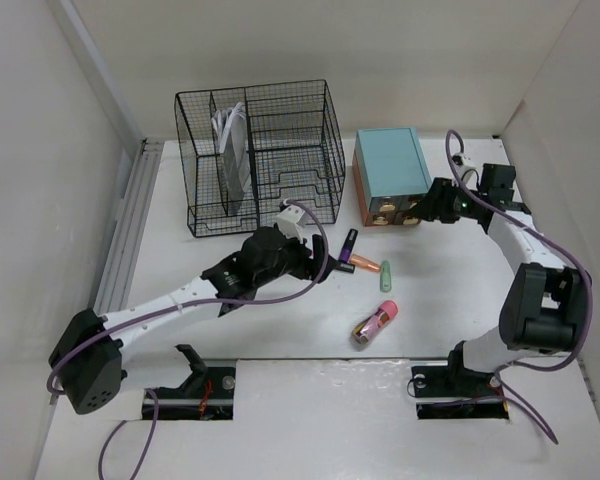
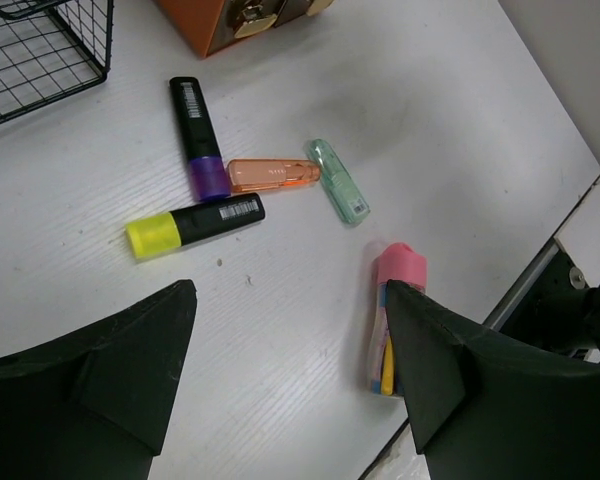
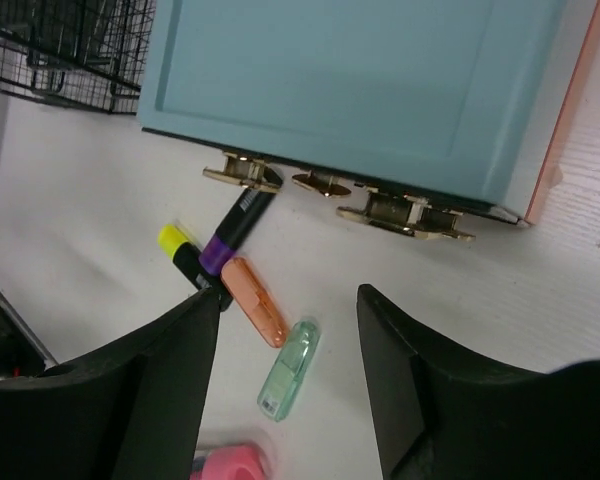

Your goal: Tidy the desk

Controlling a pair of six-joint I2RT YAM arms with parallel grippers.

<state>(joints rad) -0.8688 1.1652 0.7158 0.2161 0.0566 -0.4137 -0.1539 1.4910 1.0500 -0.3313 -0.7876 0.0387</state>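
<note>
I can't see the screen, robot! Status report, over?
Left gripper open, empty, near markers. Right gripper open, empty, by teal box. Desk untidy, markers loose. Nothing blocking.

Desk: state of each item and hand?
left hand, open, empty
right hand, open, empty
purple marker, capped, flat
yellow highlighter, capped, flat
orange marker, flat
green marker, flat
pink-capped tube, on its side
teal drawer box, drawers look shut
wire-mesh organizer, upright, holds papers
</note>
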